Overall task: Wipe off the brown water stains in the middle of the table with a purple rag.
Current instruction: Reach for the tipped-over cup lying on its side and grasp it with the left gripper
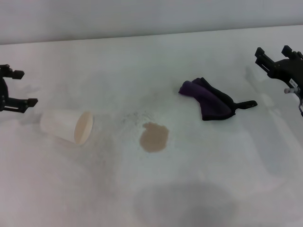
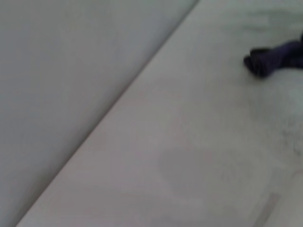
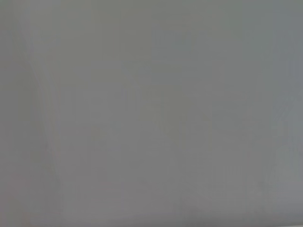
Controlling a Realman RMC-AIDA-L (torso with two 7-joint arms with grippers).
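The brown water stains (image 1: 154,137) form a tan roundish blotch in the middle of the white table (image 1: 199,189), with faint dark specks just behind it. The purple rag (image 1: 208,100) lies crumpled to the right of the blotch, its black loop tab pointing right; its end also shows in the left wrist view (image 2: 272,57). My left gripper (image 1: 21,87) is open and empty at the far left edge, beside the cup. My right gripper (image 1: 274,53) is open and empty at the far right, above the table and right of the rag. The right wrist view shows only a plain grey surface.
A white paper cup (image 1: 67,126) lies on its side left of the stain, its mouth facing the stain. A grey wall (image 1: 142,16) runs behind the table's far edge.
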